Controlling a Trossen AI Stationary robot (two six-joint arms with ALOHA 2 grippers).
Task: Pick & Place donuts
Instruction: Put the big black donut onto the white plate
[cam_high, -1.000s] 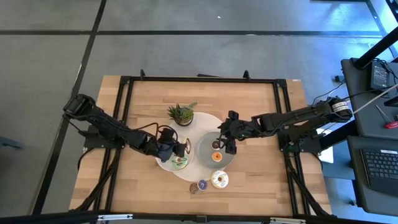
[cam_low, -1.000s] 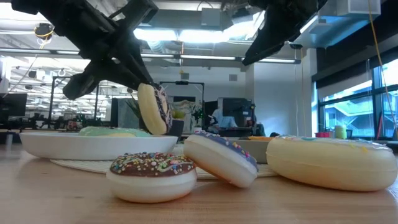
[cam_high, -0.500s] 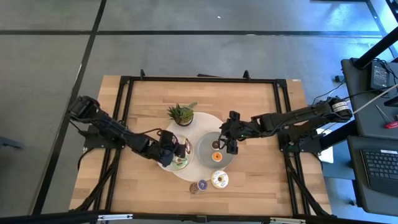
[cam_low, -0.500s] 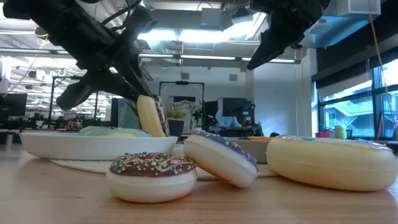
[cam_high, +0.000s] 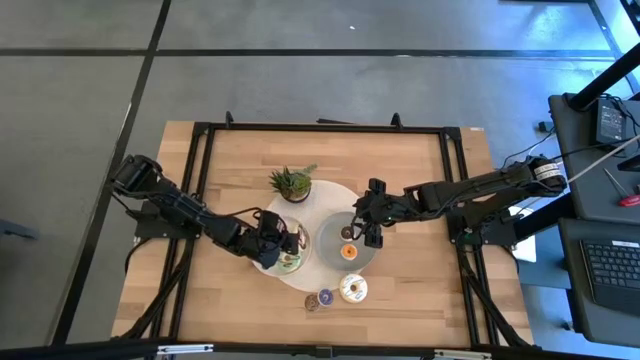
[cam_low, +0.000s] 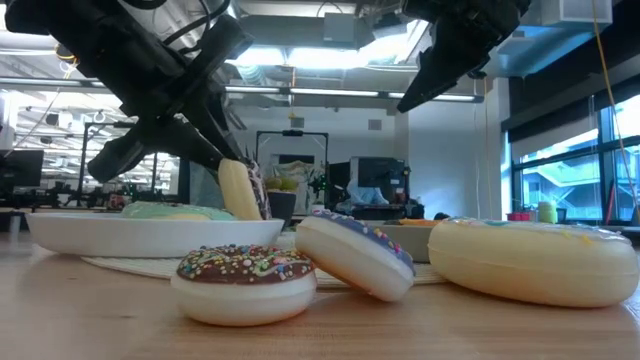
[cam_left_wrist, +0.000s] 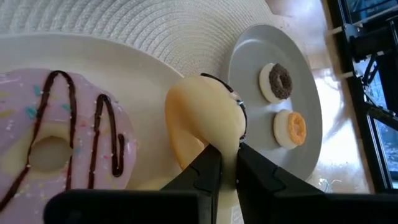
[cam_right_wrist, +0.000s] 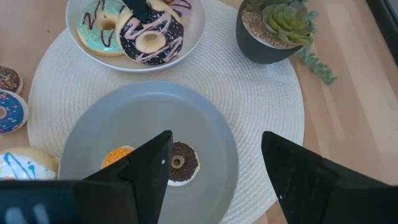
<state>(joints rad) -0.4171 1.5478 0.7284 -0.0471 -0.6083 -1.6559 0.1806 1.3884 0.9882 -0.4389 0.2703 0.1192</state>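
The left gripper (cam_left_wrist: 224, 163) pinches a black-iced toy donut (cam_left_wrist: 208, 118), its icing in view; the right gripper (cam_right_wrist: 214, 162) gapes; two small donuts (cam_right_wrist: 177, 163) sit on the round grey plate (cam_right_wrist: 205, 124).

**No readable text**

Nothing in these views carries writing that can be made out: no label, brand, number or sign on any object on the table or on the arms. The room behind the table in the low view has screens and fixtures, but any marks on them are too small and blurred to read.
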